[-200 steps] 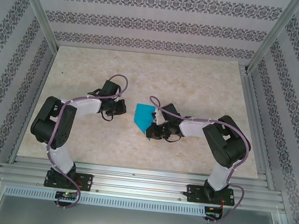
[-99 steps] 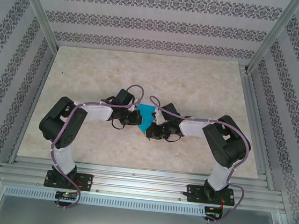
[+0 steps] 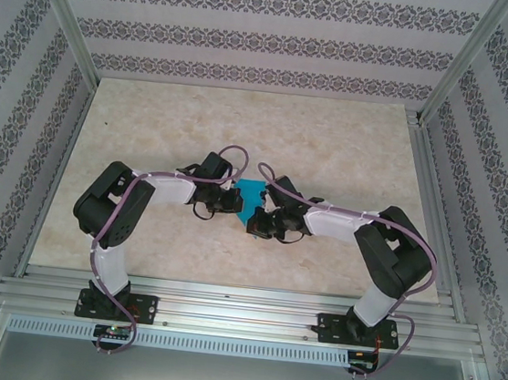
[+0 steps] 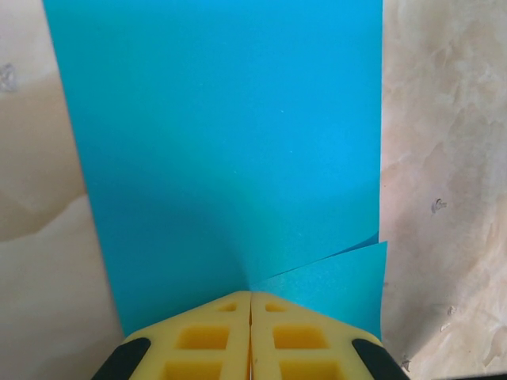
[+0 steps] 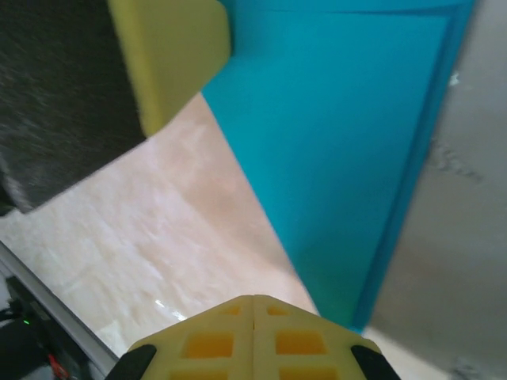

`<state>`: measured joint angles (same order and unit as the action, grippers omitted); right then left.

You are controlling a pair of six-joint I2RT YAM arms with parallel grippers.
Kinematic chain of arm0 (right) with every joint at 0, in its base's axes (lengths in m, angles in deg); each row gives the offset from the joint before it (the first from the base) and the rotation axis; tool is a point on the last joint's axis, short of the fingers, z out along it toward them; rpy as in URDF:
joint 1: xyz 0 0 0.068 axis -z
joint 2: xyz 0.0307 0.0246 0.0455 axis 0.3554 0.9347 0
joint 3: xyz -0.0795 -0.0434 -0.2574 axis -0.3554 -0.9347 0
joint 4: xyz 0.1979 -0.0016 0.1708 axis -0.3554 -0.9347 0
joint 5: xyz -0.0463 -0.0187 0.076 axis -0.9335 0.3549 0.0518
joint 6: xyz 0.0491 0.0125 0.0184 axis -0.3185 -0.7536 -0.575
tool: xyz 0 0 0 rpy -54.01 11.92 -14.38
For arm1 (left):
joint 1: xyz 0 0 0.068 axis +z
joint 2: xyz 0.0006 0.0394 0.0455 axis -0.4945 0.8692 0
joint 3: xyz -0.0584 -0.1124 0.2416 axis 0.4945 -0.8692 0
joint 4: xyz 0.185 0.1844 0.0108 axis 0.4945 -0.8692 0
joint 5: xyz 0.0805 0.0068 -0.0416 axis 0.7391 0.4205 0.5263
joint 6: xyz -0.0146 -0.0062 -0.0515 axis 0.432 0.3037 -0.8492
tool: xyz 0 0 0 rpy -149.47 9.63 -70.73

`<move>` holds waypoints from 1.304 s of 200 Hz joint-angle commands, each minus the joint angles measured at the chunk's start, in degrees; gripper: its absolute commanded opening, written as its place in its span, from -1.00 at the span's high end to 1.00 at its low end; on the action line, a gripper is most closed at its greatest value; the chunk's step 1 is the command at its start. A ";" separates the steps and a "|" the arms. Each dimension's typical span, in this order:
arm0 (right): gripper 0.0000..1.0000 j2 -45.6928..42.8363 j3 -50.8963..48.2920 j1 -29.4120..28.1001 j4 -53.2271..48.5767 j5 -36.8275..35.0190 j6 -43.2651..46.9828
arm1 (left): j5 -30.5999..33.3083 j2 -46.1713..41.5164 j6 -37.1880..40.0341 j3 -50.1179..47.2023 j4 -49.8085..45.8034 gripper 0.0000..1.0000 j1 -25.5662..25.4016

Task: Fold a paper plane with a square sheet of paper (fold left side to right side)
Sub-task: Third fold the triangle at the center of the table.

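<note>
Your left tool [image 4: 251, 305], tips together, sat at the paper's [image 4: 230, 142] left edge; right tool [image 5: 253, 307], also closed, sat opposite.

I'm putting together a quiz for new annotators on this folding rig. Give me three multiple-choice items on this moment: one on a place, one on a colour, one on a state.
1. Where does the square sheet of paper lie?
A) between the left gripper and the right gripper
B) far to the left of both arms
C) up in the air above both arms

2. What colour is the sheet?
A) red
B) cyan-blue
C) white

3. How do the left gripper's fingers stand?
A) wide open
B) shut together
C) one bent aside

Answers:
1 A, the top view shows a gripper on each side of it.
2 B, plain in all three views.
3 B, the yellow fingers meet at the sheet's edge with no gap.
</note>
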<state>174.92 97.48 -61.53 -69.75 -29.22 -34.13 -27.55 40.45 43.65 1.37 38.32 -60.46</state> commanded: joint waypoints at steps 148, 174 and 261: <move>1.00 7.00 3.62 -0.52 -8.35 -7.87 -4.71 | 7.99 3.78 2.47 0.49 -3.83 0.85 -0.47; 1.00 5.26 1.34 -0.47 -9.03 -7.59 -4.97 | 9.13 4.03 2.78 0.60 -4.42 0.87 -0.48; 1.00 -2.47 -8.68 1.71 -12.67 -7.21 -4.67 | 10.92 4.04 3.45 0.81 -5.44 0.89 -0.51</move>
<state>173.41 93.37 -60.72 -71.04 -35.28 -39.92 -25.25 40.97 44.91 2.77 37.05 -61.32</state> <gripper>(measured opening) 0.043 0.063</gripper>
